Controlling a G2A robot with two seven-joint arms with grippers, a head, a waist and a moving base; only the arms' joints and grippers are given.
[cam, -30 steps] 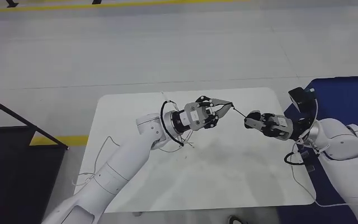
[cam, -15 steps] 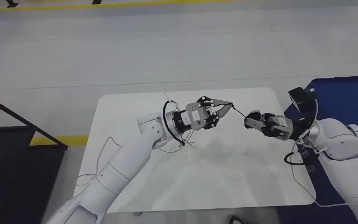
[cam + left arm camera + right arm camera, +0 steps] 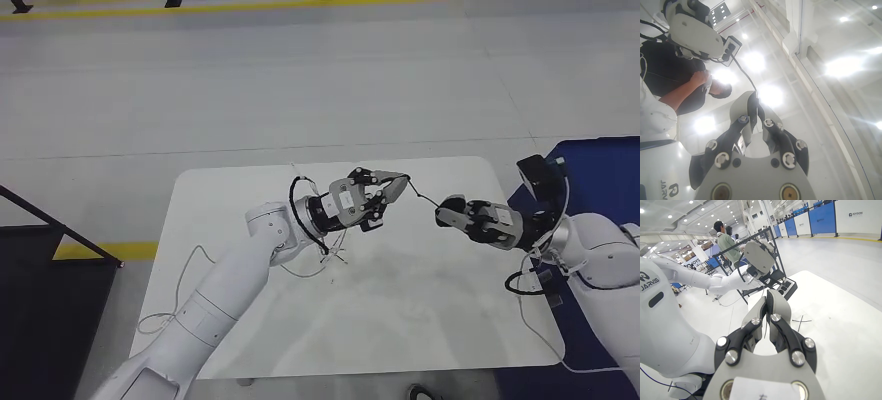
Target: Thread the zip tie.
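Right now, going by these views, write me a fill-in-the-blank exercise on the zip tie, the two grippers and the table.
1. The left gripper and the right gripper are both ____ on one black zip tie.
2. That zip tie is held ____ the white table, not resting on it.
3. In the right wrist view, ____ spare zip ties lie crossed on the table.
Missing words: shut; above; two.

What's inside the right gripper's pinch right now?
The right gripper is shut on a thin black zip tie; its tail pokes out behind the pads. The pinched stretch is covered.
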